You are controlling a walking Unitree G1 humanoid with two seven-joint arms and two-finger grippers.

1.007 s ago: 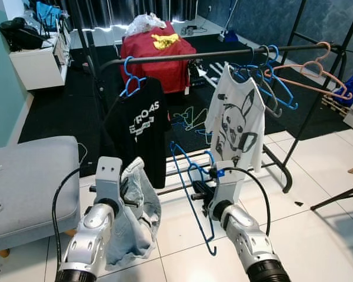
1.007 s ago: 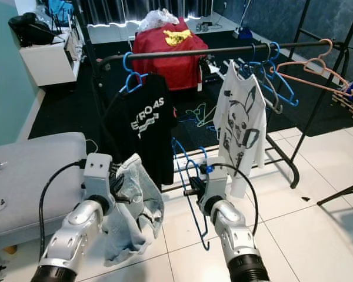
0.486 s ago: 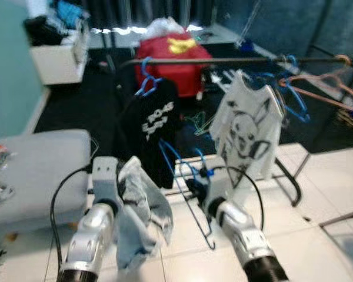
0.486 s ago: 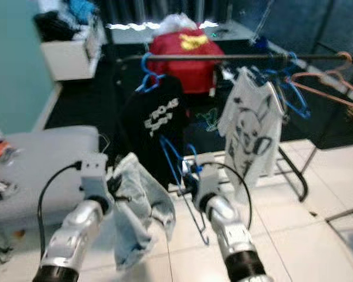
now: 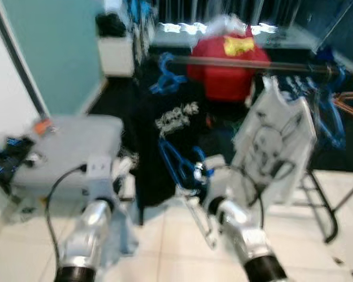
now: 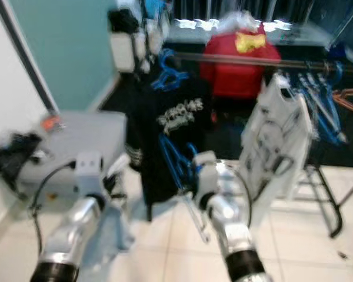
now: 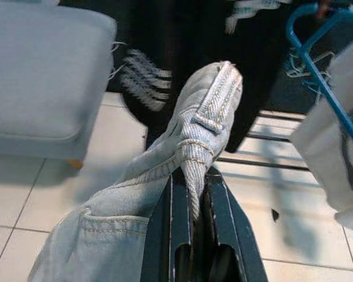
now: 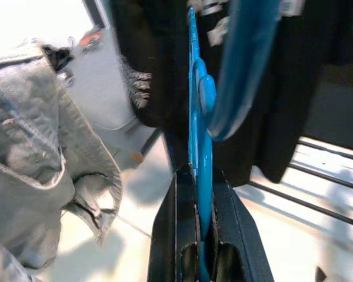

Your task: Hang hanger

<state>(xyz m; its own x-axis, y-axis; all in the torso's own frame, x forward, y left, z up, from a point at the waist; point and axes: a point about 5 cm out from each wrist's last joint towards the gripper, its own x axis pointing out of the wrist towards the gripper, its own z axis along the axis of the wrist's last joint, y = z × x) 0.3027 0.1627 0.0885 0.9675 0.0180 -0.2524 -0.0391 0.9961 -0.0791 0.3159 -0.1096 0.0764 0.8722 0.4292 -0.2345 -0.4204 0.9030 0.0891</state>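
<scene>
My left gripper [image 7: 191,176] is shut on the waistband of a pale blue denim garment [image 7: 165,170], which hangs from it low on the left [image 5: 115,235]. My right gripper [image 8: 199,170] is shut on a blue plastic hanger [image 8: 197,100] held upright in front of me [image 5: 173,161]. Behind both runs a dark clothes rail [image 5: 241,61] with a black T-shirt [image 5: 170,135] and a white printed T-shirt [image 5: 276,147] hanging from it. The eye views are blurred.
A grey padded ottoman [image 5: 70,147] stands at the left with dark clutter [image 5: 9,158] at its near end. Several blue hangers [image 5: 329,111] hang on the rail's right part. A red-covered heap [image 5: 229,64] lies beyond. The floor is white tile [image 5: 165,252].
The whole picture has swung to the right and blurred, so the camera has turned. Both grippers keep their hold, on the denim and on the hanger.
</scene>
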